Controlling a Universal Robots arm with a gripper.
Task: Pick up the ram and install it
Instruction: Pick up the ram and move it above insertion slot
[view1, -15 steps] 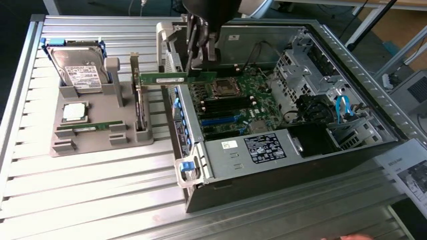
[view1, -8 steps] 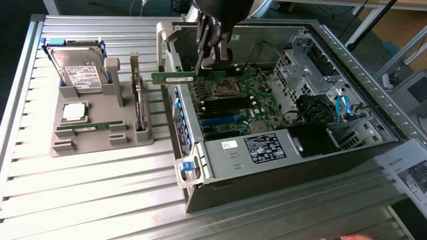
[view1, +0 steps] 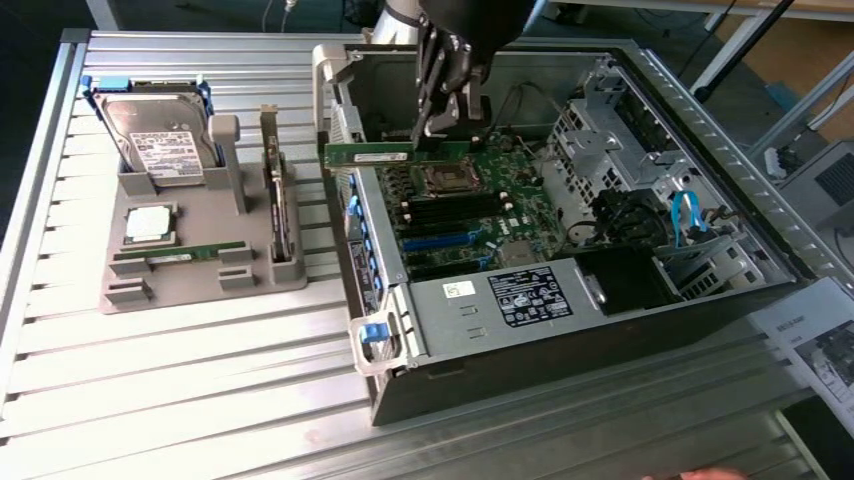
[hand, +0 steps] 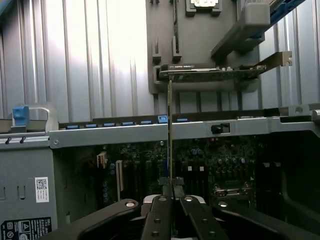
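Closest to the wrist camera are the tool's (hand: 172, 188) dark fingers (hand: 159, 215), pinched narrow around the middle of the ram (hand: 170, 140). From there the ram is seen edge-on, a thin line running straight out from the fingertips. In the exterior view the ram hangs in the air over the open case (view1: 561, 365), above the board (view1: 514, 175) and about over the socket (view1: 441, 180), touching nothing but the tool. Its long axis lies level and points from the tool toward the case wall on the exterior view's left, one end reaching about as far as that wall's rim. The black slots (view1: 441, 212) lie on the board beside the socket, on the side nearer the exterior camera. They run much the same way as the ram, so I judge the stick roughly lined up in direction but offset to one side and above them — how high above I cannot tell. The case stands by the surface's (view1: 200, 390) edge on the exterior view's right. A grey holder (view1: 200, 285) of parts sits near the opposite edge, well apart from the tool.
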